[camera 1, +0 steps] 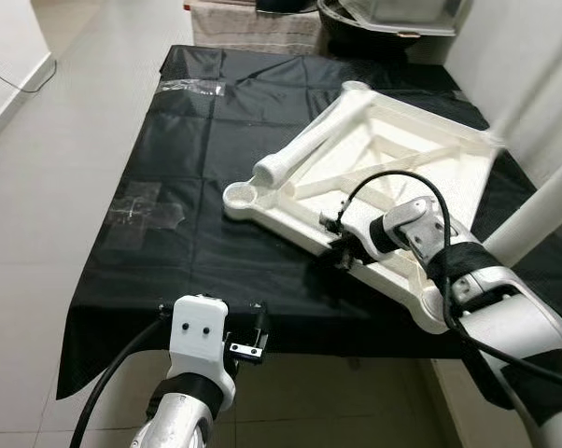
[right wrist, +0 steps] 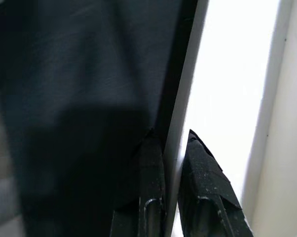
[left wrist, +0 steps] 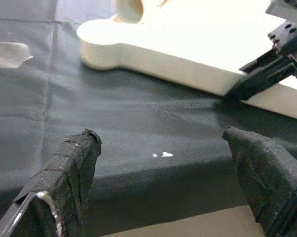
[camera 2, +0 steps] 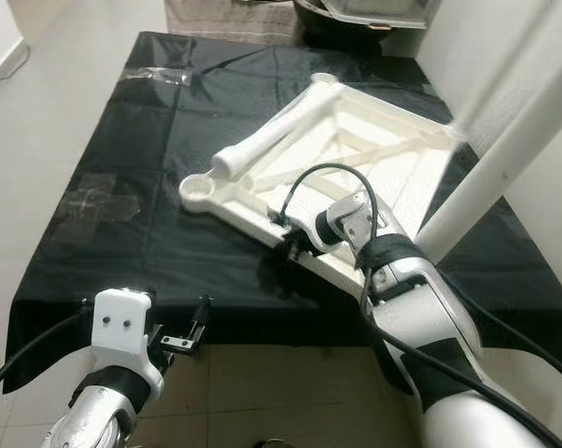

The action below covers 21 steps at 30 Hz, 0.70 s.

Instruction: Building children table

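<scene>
While the white tabletop [camera 1: 393, 177] lies upside down on the black cloth [camera 1: 178, 187] of the table, we record our right end effector [camera 1: 340, 245] at its near rim, fingers pressed together on that thin edge. In the right wrist view the rim [right wrist: 180, 123] runs straight between the two black fingers [right wrist: 205, 168], one on the cloth side and one on the ribbed inner side, so we judge this a pinch on the panel's wall, not a mere touch.

One leg [camera 1: 314, 138] lies loose and slanted across the panel, its long axis running from the far corner toward the near left of the right end effector. Just beyond that leg's near end, to the left of the right end effector, an open round socket [camera 1: 241, 195] sits at the panel's corner. A second white tube [camera 1: 542, 210], blurred, crosses the scene to the right of the arm; we cannot tell what holds it.

Our left end effector [camera 1: 246, 333] hangs low at the cloth's near edge, fingers spread wide and holding nothing. From it the panel's rounded corner [left wrist: 104, 42] lies ahead and well apart.

Our judgement: the right arm is nearer and already has purchase. Any shift of the panel turns on that rim grip, and the thin edge may slip from the pinch if pulled sideways.
</scene>
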Motion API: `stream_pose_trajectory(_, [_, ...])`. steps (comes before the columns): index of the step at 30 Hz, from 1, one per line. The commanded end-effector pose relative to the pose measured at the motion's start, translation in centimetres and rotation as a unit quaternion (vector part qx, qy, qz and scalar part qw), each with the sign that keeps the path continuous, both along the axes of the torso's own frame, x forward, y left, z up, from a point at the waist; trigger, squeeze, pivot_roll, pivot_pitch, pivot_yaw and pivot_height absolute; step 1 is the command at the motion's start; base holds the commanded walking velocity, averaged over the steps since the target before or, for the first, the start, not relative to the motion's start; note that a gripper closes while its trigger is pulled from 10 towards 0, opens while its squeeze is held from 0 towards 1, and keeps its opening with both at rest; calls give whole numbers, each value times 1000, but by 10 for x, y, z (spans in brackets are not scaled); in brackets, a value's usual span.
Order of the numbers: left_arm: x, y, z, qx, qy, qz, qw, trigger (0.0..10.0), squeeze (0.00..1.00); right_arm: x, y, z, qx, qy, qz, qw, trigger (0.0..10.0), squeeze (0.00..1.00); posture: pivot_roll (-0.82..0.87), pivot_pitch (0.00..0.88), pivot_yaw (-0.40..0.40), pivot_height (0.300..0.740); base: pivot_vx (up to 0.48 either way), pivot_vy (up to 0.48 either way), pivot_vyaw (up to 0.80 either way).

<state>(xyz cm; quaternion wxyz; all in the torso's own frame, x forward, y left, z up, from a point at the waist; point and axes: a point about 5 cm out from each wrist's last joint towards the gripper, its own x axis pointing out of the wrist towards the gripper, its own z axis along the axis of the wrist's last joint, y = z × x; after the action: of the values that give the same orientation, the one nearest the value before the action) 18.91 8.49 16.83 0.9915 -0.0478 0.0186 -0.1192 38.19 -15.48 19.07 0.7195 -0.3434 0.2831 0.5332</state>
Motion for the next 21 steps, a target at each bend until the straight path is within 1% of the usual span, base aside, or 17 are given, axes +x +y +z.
stream_pose_trajectory(1, [2, -1, -5, 0, 10, -1, 1000, 10000, 0, -26, -5, -42, -80, 121, 106, 984, 0, 0, 83, 217, -113, 740, 0, 0, 0])
stream_pose_trajectory(2, [3, -1, -5, 1, 9, -1, 1000, 10000, 0, -31, -17, -44, -109, 132, 136, 976, 0, 0, 83, 212, -111, 740, 0, 0, 0])
stream_pose_trajectory(3, [3, -1, -5, 1, 9, -1, 1000, 10000, 0, -31, -17, -44, -109, 132, 136, 976, 0, 0, 83, 212, -111, 740, 0, 0, 0])
stream_pose_trajectory(4, [4, -1, -6, 2, 9, -1, 1000, 10000, 0, -34, -24, -44, -127, 140, 154, 970, 0, 0, 83, 212, -111, 740, 0, 0, 0])
stream_pose_trajectory(7, [4, -1, -6, 2, 9, -1, 1000, 10000, 0, -34, -24, -44, -127, 140, 154, 970, 0, 0, 83, 212, -111, 740, 0, 0, 0])
stream_pose_trajectory(9, [5, 0, -7, 4, 9, 0, 1000, 10000, 0, -37, -41, -42, -192, 136, 188, 954, 0, 0, 84, 203, -111, 740, 0, 0, 0])
stream_pose_trajectory(12, [5, 0, -7, 4, 9, 0, 1000, 10000, 0, -37, -41, -42, -192, 136, 188, 954, 0, 0, 84, 203, -111, 740, 0, 0, 0])
stream_pose_trajectory(13, [6, 0, -7, 4, 9, 1, 1000, 10000, 0, -38, -47, -42, -215, 134, 199, 947, 0, 0, 84, 203, -111, 740, 0, 0, 0])
stream_pose_trajectory(16, [6, 1, -8, 6, 8, 2, 1000, 10000, 0, -38, -48, -39, -216, 131, 203, 946, 0, 0, 88, 201, -111, 740, 0, 0, 0])
stream_pose_trajectory(17, [7, 1, -8, 8, 8, 2, 1000, 10000, 0, -37, -47, -38, -211, 125, 201, 949, 0, 0, 91, 199, -109, 740, 0, 0, 0])
stream_pose_trajectory(18, [7, 1, -8, 9, 8, 2, 1000, 10000, 0, -35, -48, -36, -217, 114, 199, 949, 0, 0, 91, 199, -109, 740, 0, 0, 0])
stream_pose_trajectory(20, [7, 1, -8, 9, 8, 2, 1000, 10000, 0, -35, -48, -36, -217, 114, 199, 949, 0, 0, 91, 199, -109, 740, 0, 0, 0])
stream_pose_trajectory(21, [7, 1, -9, 10, 8, 2, 1000, 10000, 0, -34, -50, -35, -231, 105, 201, 946, 0, 0, 94, 194, -111, 740, 0, 0, 0])
